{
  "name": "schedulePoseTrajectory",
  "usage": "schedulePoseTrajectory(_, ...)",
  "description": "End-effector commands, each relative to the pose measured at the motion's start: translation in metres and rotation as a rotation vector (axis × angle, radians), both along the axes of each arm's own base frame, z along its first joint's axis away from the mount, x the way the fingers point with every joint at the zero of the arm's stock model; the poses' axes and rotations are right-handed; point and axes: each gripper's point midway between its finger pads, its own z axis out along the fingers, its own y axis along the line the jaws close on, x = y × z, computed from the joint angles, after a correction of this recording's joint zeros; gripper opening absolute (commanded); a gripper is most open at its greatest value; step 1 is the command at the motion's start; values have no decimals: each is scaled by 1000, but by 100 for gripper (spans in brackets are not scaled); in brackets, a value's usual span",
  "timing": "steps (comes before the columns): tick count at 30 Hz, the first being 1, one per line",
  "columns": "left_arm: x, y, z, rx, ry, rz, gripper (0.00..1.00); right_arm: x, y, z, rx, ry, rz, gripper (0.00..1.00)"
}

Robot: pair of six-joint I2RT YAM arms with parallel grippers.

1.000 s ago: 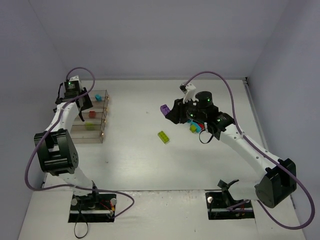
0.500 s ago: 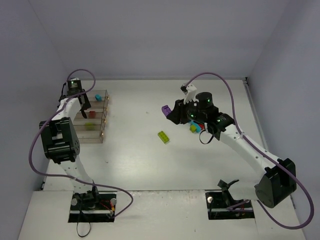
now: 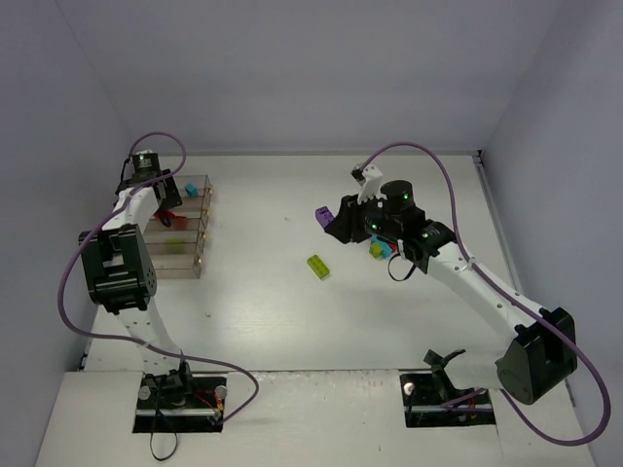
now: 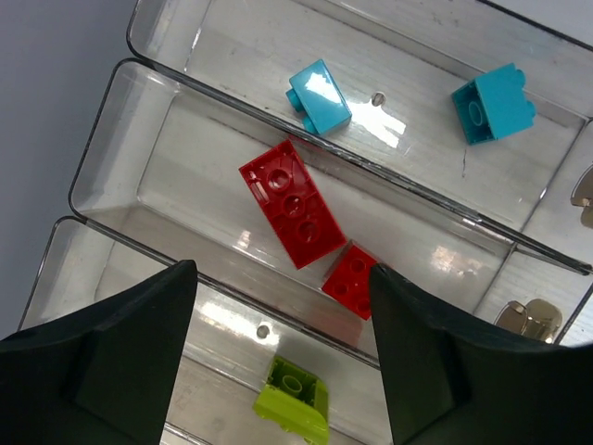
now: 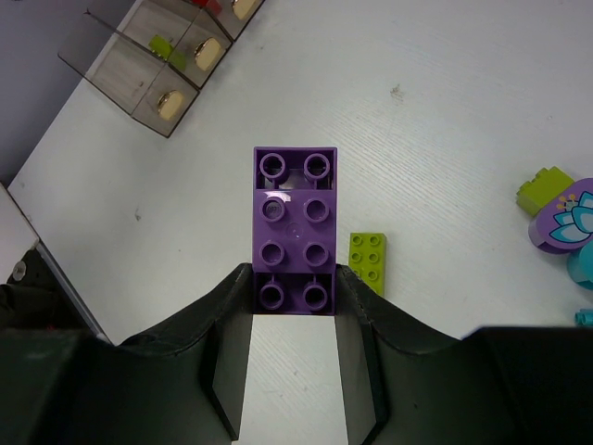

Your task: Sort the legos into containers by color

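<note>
The containers (image 4: 111, 130) are clear bins in a row at the table's left (image 3: 185, 233). One bin holds two cyan legos (image 4: 320, 96), the one beside it two red legos (image 4: 291, 202), and the third a lime lego (image 4: 296, 399). My left gripper (image 4: 283, 273) hovers open above the red and lime bins (image 3: 164, 199), holding nothing. My right gripper (image 5: 295, 283) is shut on a purple lego (image 5: 295, 209), held above the table's middle (image 3: 319, 214). A long lime lego (image 5: 369, 262) lies on the table just in front of it (image 3: 318, 265).
A lime block (image 5: 544, 188) (image 3: 380, 250), a purple round piece with a flower print (image 5: 563, 218) and cyan pieces (image 5: 584, 264) sit clustered under the right arm. White walls close in the table at the back and on both sides.
My left gripper has opened over the bins and its elbow has shifted slightly away from the left wall. The right gripper with the purple lego has hardly moved.
</note>
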Motion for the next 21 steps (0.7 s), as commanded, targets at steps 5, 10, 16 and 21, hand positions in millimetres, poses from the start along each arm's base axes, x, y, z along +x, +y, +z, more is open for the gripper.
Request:
schedulePoseTrajectory(5,-2,-42,98,-85,-205,-42,70,11,5,24,25,-107,31,0)
schedulePoseTrajectory(10,-28,-140,147,-313,-316,-206,71,13,12,33,28,-161,58,0)
schedulePoseTrajectory(16,-83,-286,193,-690,-424,-504,76,10,30,47,45,-217,110,0)
schedulePoseTrajectory(21,-112,-349,210,-844,-469,-581,77,4,42,51,39,-237,133,0)
